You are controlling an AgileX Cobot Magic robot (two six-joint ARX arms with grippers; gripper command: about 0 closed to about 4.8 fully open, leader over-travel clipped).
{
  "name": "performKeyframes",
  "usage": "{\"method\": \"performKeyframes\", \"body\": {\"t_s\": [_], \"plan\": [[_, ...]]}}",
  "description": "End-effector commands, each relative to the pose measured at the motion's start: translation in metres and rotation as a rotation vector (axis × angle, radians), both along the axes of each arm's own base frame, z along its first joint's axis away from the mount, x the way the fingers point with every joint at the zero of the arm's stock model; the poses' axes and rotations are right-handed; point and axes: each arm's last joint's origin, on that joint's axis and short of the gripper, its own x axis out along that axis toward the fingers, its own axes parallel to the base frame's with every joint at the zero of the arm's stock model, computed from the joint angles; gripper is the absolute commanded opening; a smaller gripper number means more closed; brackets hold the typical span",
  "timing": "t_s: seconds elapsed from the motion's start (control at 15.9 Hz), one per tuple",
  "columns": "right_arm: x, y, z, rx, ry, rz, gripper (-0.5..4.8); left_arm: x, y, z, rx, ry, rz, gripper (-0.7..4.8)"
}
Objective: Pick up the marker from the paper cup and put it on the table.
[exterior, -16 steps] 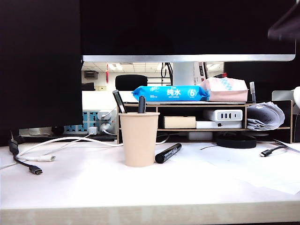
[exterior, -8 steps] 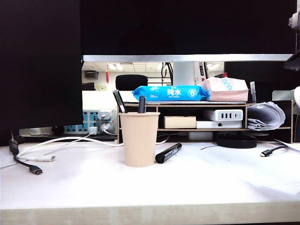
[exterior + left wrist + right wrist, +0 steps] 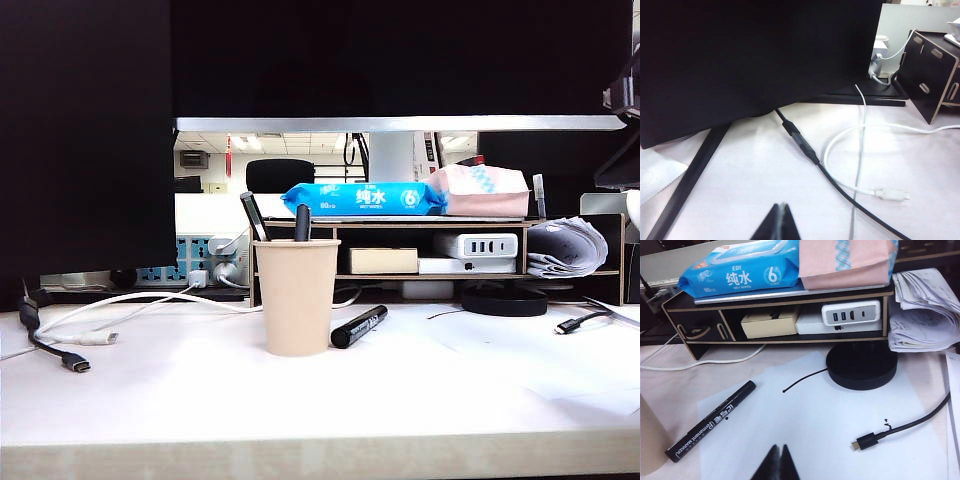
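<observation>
The marker [image 3: 359,327] is already found lying flat on the counter [image 3: 300,400], just beside the paper cup [image 3: 296,296] on its right, with the white lettering on its barrel readable in the right wrist view [image 3: 710,421]. Two other dark pens are seen poking out of the cup, so the job looks pretty much done. The right claw [image 3: 778,463] is clenched with nothing in it, held above the white sheet of paper [image 3: 815,430] near the marker; in the exterior view only a dark bit of that arm is seen at the far right edge, up high. The left claw [image 3: 781,223] is also pinched closed and empty, parked low over the counter on the left near the white cable [image 3: 860,150] and black cable [image 3: 805,145]. What could go wrong: the marker is round, so it could be rolled into the cup or toward the front edge if it gets brushed by an arm, and the light cup could be tipped over. The surface is a smooth white counter with a pale wood front edge; a desk shelf with a blue wet-wipes pack [image 3: 362,198] and a big dark monitor are set behind.
</observation>
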Motion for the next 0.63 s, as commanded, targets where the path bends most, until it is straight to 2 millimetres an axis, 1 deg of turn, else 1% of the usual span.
{"method": "performKeyframes", "body": {"t_s": [0.06, 0.13, 0.19, 0.25, 0.31, 0.44, 0.5, 0.63], "plan": [[-0.001, 0.002, 0.003, 0.001, -0.019, 0.018, -0.06, 0.0, 0.0, 0.002, 0.0, -0.014, -0.001, -0.05], [-0.005, 0.001, 0.006, -0.012, -0.03, -0.041, -0.06, 0.0, 0.0, 0.002, 0.0, -0.014, -0.005, -0.05], [-0.009, 0.0, 0.008, -0.071, -0.057, -0.027, -0.06, 0.0, 0.0, 0.001, 0.001, -0.013, -0.001, -0.05], [-0.013, -0.002, 0.01, -0.089, -0.068, -0.06, -0.06, 0.0, 0.0, 0.002, 0.001, -0.014, 0.003, -0.05], [-0.022, -0.006, 0.013, -0.128, -0.077, -0.116, -0.06, 0.0, 0.0, 0.001, 0.0, -0.013, -0.008, -0.05], [-0.032, -0.012, 0.014, -0.189, -0.069, -0.215, -0.06, 0.0, 0.0, 0.002, 0.0, -0.014, -0.009, -0.05], [-0.041, -0.016, 0.014, -0.201, -0.055, -0.285, -0.06, 0.0, 0.0, 0.002, 0.0, -0.014, -0.008, -0.05], [-0.053, -0.021, 0.01, -0.202, -0.075, -0.36, -0.06, 0.0, 0.0, 0.002, 0.0, -0.014, -0.008, -0.05]]}}
